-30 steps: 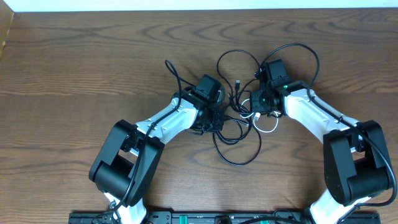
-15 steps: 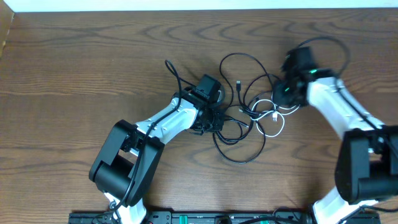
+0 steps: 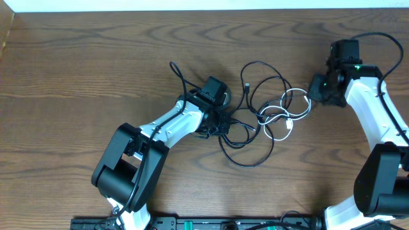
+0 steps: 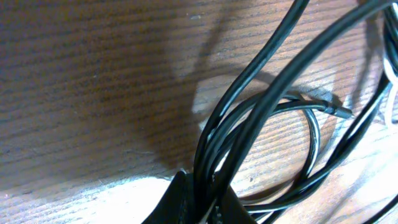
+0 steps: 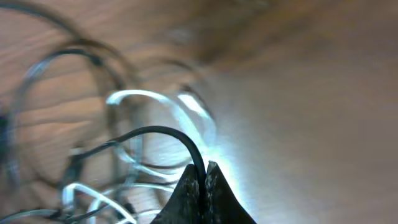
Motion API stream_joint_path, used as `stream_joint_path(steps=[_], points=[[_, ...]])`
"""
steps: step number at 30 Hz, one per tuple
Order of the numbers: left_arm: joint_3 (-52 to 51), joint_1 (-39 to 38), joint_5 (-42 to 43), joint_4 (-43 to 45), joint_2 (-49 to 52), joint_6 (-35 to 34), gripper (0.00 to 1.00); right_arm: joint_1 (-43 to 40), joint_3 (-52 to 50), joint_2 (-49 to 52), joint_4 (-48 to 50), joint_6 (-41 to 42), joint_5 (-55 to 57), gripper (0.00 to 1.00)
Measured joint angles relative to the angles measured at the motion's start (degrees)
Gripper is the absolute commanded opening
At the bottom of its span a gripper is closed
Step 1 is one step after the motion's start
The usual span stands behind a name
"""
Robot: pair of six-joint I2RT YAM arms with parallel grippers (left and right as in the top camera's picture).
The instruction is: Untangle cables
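A tangle of thin black cables [image 3: 246, 137] and one white cable [image 3: 284, 114] lies on the wooden table's middle. My left gripper [image 3: 220, 121] is shut on a bundle of black cable strands [image 4: 249, 118] at the tangle's left side; its fingertips [image 4: 202, 202] pinch them. My right gripper [image 3: 317, 91] is at the right, shut on one black cable [image 5: 168, 134] held between its fingertips [image 5: 203, 180]. White loops [image 5: 155, 106] lie just left of it. A black loop stretches from the tangle toward the right gripper.
Thicker black wires run along each arm, one arcing over the right wrist [image 3: 383, 39]. The table's far edge meets a white wall strip [image 3: 192, 5]. The arm bases stand at the front edge [image 3: 192, 223].
My right gripper has moved right and away from the tangle with a black cable in it, dragging the black and white loops rightward and spreading them. The left arm has not moved.
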Motion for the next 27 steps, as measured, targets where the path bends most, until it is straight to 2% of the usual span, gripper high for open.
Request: stream_joint_path(steps=[3,7,11,13,15,18,21,24,27], points=[[0.0,0.0,0.0,-0.1,0.0,0.0,0.08,-0.5,0.0,0.0,-0.2,4.8,7.3,0.1],[0.0,0.0,0.0,-0.5,0.0,0.0,0.07,-1.5,0.0,0.0,5.5,6.1,8.0,0.11],[0.0,0.0,0.0,-0.5,0.0,0.0,0.07,-2.0,0.1,0.0,13.8,-0.3,-1.6,0.14],[0.0,0.0,0.0,-0.5,0.0,0.0,0.07,-2.0,0.1,0.0,15.0,-2.4,-6.5,0.17],[0.0,0.0,0.0,-0.5,0.0,0.0,0.08,-1.8,0.1,0.0,14.7,-5.0,-13.2,0.29],[0.0,0.0,-0.1,-0.6,0.0,0.0,0.07,-0.9,0.2,0.0,10.0,-9.9,-22.0,0.43],[0.0,0.0,-0.2,-0.6,0.0,0.0,0.08,1.1,0.0,0.0,2.1,-15.0,-26.0,0.45],[0.0,0.0,-0.2,-0.6,0.0,0.0,0.07,3.7,-1.0,0.0,-1.0,-18.5,-26.3,0.45],[0.0,0.0,-0.2,-0.6,0.0,0.0,0.07,6.3,-5.0,0.0,0.5,-20.4,-26.1,0.37]])
